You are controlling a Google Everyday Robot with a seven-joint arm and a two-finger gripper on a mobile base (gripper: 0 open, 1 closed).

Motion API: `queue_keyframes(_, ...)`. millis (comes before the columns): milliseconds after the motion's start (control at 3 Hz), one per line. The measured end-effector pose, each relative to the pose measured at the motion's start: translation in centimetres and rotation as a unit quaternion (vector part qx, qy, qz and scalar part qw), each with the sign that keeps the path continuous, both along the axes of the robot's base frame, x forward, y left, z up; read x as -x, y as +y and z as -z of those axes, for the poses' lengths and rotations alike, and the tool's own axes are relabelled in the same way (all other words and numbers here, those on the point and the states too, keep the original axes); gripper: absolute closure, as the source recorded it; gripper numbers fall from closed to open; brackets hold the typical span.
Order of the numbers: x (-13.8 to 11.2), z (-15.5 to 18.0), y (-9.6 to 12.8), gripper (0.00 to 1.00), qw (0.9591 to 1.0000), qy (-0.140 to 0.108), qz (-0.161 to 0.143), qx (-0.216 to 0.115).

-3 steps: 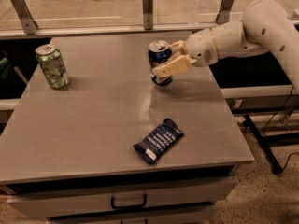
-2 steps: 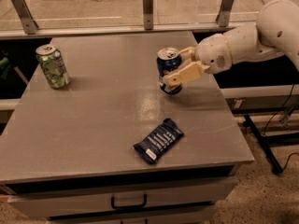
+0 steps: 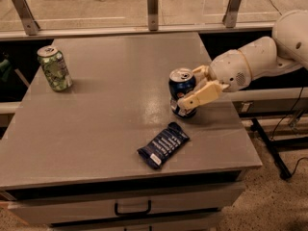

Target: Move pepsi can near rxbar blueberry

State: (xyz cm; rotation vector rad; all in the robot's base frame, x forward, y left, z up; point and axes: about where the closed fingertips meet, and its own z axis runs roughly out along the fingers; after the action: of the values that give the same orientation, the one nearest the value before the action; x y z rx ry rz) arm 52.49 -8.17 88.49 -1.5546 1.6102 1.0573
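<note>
The pepsi can [image 3: 182,87], dark blue with a silver top, stands upright at the right side of the grey table [image 3: 96,124]. My gripper [image 3: 191,86] reaches in from the right and is opening around the can, one cream finger [image 3: 198,97] across its front and the other behind it. The rxbar blueberry [image 3: 163,145], a flat dark blue wrapper with white text, lies on the table just in front of the can, a short gap below it.
A green-and-white patterned can [image 3: 55,68] stands at the table's far left. A rail with metal posts [image 3: 152,7] runs along the back edge. A drawer handle [image 3: 132,209] shows below the front edge. The table's right edge is close to the can.
The gripper has carried the pepsi can toward the front of the table and slightly right, closer to the rxbar. The rxbar and the green can have not moved.
</note>
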Motion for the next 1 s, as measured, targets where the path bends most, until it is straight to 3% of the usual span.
queue_keyframes(667, 2.1, 2.1, -0.7, 0.13, 0.9994, 0.020, -0.028, 0.004)
queue_keyframes(1000, 2.5, 2.6, -1.0, 0.00, 0.9992, 0.023, -0.032, 0.007)
